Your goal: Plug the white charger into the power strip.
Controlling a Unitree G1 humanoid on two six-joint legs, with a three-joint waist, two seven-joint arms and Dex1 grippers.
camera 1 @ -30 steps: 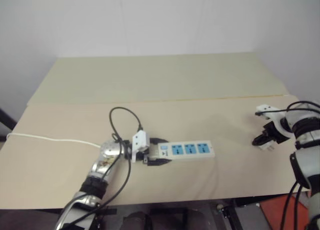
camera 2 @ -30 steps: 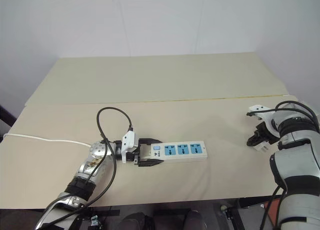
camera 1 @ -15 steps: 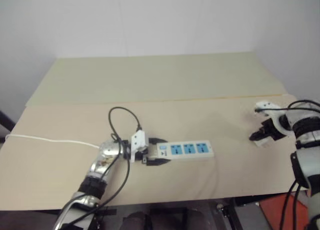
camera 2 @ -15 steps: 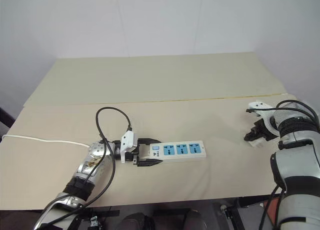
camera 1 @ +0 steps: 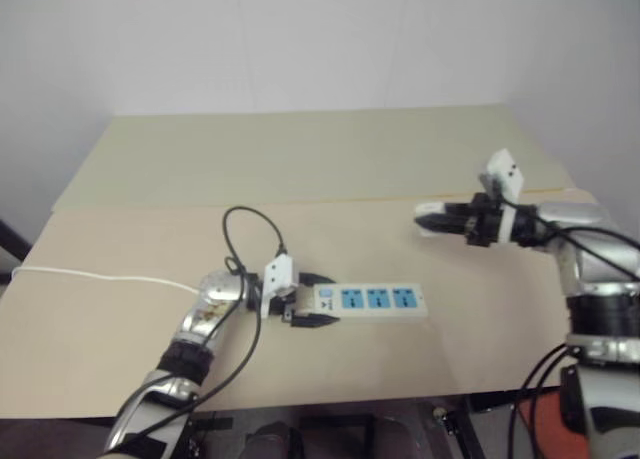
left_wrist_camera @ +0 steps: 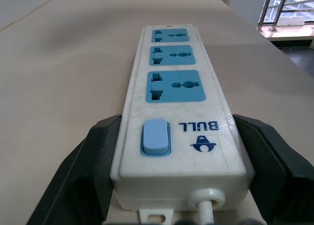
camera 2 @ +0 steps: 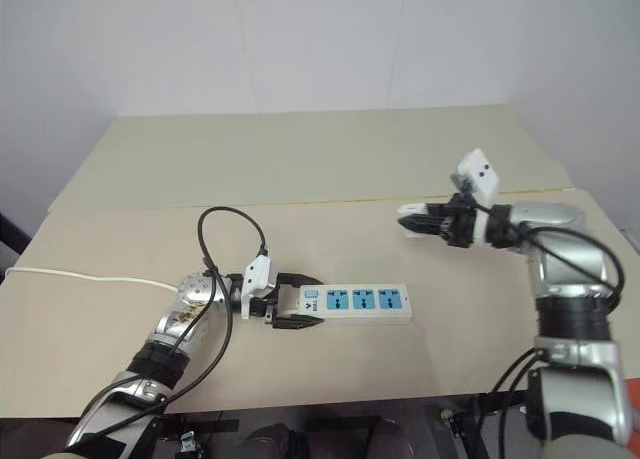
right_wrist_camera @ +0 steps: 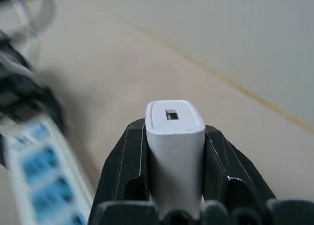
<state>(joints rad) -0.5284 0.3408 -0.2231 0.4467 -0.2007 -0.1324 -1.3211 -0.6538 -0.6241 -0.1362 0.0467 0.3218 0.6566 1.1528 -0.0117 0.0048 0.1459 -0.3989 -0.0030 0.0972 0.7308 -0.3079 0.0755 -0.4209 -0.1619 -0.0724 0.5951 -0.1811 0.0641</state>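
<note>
The left arm (camera 2: 175,329) is slim — bare silver metal with a scuffed, mottled sheen near the wrist and black bands lower down. A black cable (camera 2: 215,244) loops above it. Its left gripper (camera 2: 298,304) has a white angular housing and two black fingers (left_wrist_camera: 93,161). The right arm (camera 2: 565,279) is thicker, of smooth silver-grey segments with dark joints and black cables — its right gripper (camera 2: 425,222) has a white angular block and black fingers (right_wrist_camera: 122,171).

text: "BULL", logo beneath, faint | on: power strip (left_wrist_camera: 182,112) | beside: blue switch (left_wrist_camera: 155,136)
</note>
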